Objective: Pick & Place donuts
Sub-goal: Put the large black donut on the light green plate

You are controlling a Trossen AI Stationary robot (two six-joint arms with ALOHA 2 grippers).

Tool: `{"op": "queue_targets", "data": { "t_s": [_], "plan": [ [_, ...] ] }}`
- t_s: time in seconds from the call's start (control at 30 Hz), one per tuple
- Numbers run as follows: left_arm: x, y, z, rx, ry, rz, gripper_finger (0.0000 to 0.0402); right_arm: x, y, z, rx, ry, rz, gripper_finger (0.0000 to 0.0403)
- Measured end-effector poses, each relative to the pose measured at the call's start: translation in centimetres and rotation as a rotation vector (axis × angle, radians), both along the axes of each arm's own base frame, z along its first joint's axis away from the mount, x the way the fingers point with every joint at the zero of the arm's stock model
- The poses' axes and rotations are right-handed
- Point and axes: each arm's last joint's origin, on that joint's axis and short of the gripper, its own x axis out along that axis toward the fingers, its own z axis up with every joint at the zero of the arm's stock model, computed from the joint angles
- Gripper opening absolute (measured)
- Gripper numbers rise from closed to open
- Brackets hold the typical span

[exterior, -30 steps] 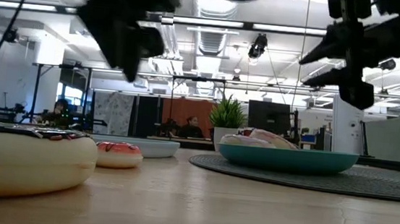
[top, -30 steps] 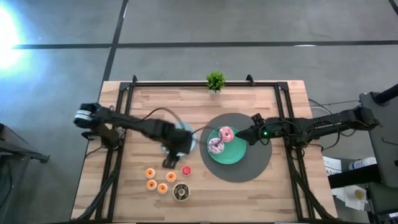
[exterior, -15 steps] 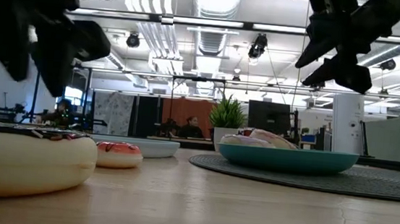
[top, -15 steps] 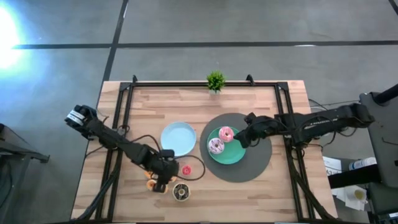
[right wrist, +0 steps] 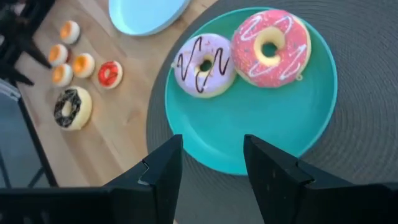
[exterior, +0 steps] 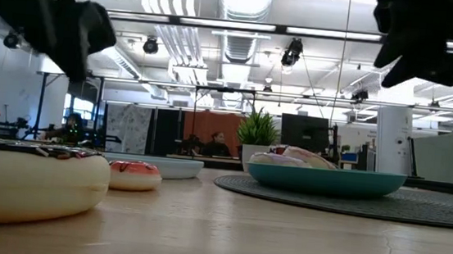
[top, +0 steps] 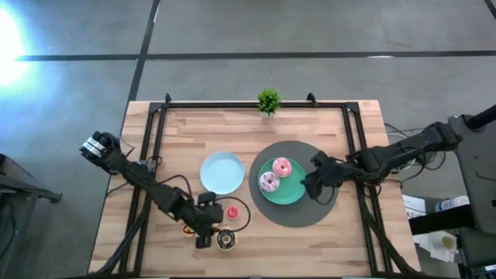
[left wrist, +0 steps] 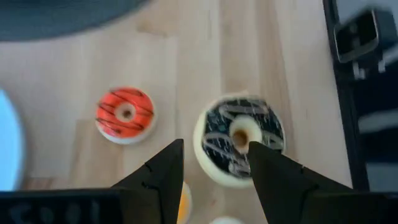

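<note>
While two donuts [top: 274, 173] sit plated, the open, empty left pincer [left wrist: 214, 171] hovers over the chocolate donut [left wrist: 239, 138]; the right pincer [right wrist: 208, 165], open and empty, is moving.

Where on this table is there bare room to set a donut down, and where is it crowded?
The light-blue plate is bare. The green plate has free room beside the two donuts. Crowded: the front patch around the chocolate donut and red mini donut, under the left claw.
</note>
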Motion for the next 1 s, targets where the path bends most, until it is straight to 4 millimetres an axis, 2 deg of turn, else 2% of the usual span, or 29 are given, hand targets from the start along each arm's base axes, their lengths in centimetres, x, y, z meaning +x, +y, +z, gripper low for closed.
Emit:
{"op": "queue_targets", "data": {
  "t_s": [0.13, 0.3, 0.47, 0.67, 1.0],
  "plan": [
    [0.7, -0.4, -0.7, 0.010, 0.037, 0.030, 0.0154, -0.5, 0.6, -0.1, -0.019, 0.024, 0.040, 0.0162],
    [2.1, -2.0, -1.7, -0.005, 0.120, 0.014, 0.0154, -0.8, 1.1, -0.1, -0.043, 0.035, 0.085, 0.0162],
    [3.3, -3.3, -1.9, 0.020, 0.190, 0.013, 0.0154, -0.9, 1.1, -0.1, -0.062, 0.037, 0.107, 0.0162],
    [3.7, -3.4, -2.9, 0.076, 0.274, 0.053, 0.0154, -0.9, 1.0, -0.1, -0.096, 0.034, 0.110, 0.0162],
    [4.3, -3.3, -4.1, 0.033, 0.304, 0.138, 0.0154, -0.9, 1.0, -0.2, -0.099, 0.040, 0.113, 0.0162]
  ]
}}
